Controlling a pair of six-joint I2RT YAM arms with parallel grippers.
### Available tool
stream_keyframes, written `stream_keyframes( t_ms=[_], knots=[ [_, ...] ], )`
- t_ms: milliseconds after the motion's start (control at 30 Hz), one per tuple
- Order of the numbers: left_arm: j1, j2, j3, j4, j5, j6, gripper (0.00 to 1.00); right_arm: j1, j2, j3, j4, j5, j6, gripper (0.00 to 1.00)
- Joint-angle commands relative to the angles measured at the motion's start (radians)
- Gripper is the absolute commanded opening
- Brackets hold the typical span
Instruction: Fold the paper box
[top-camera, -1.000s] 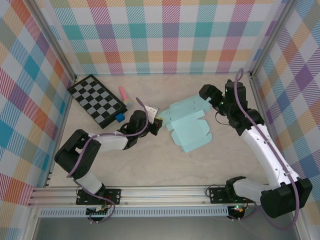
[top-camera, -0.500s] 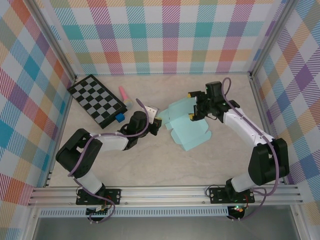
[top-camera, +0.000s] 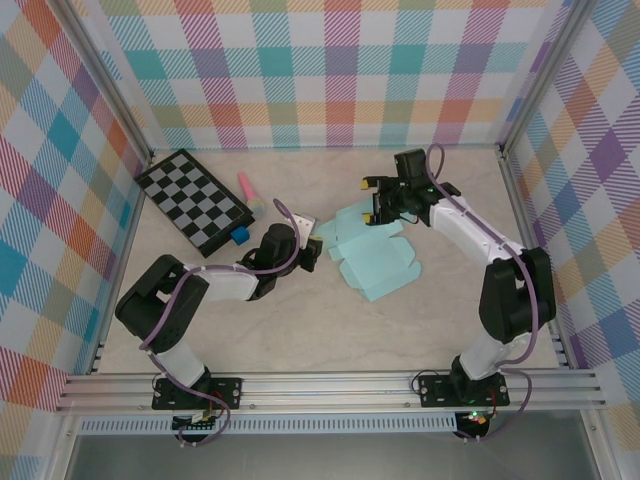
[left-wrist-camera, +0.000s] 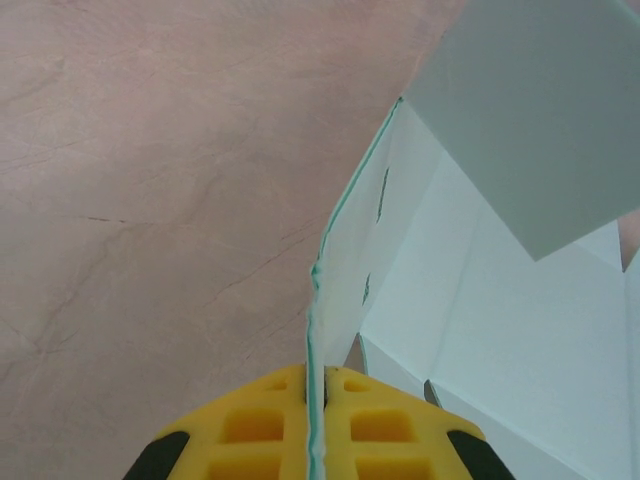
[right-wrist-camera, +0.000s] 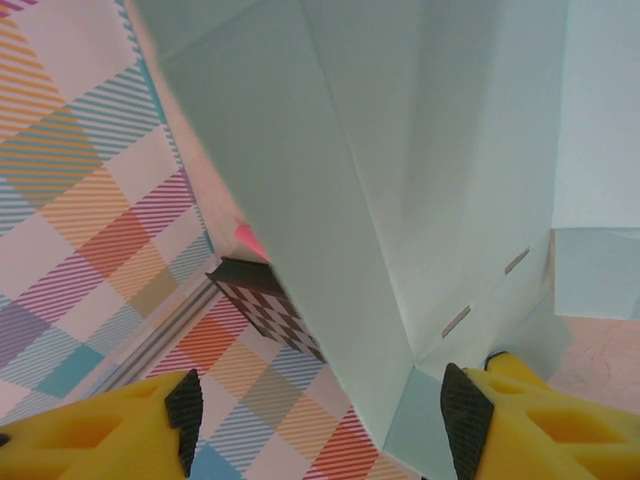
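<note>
Paper box (top-camera: 375, 262): pale mint card, flaps raised. Left end effector (left-wrist-camera: 316, 425) clamped on edge; right end effector (right-wrist-camera: 315, 405) apart.

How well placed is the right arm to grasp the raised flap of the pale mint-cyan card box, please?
Probably yes: the open fingers of the right hand straddle the raised flap of the pale mint-cyan card box with nothing else between, and the left hand, shut on the box's left edge, steadies it.
</note>
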Motion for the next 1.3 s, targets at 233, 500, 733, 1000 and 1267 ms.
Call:
stream_keyframes(
  t_ms=[233,500,733,1000,1267],
  knots=[
    [-0.012,0.019,-0.004,0.051,-0.023,-0.037,0.00,0.009,0.026,0.001,0.028,0.009,-0.067,0.13],
    [-0.011,0.015,-0.014,0.059,0.016,-0.095,0.19,0.014,0.019,-0.108,0.205,0.012,-0.102,0.00],
    [-0.001,-0.097,-0.116,0.129,0.149,-0.088,0.65,0.014,-0.039,-0.238,0.463,0.024,-0.310,0.00],
    [0.033,-0.312,-0.157,-0.085,0.152,0.068,1.00,-0.037,-0.030,-0.358,0.695,-0.161,-0.463,0.00],
    [0.099,-0.292,-0.115,-0.228,0.269,0.396,1.00,-0.062,0.097,-0.335,0.821,-0.403,-0.608,0.00]
  ],
)
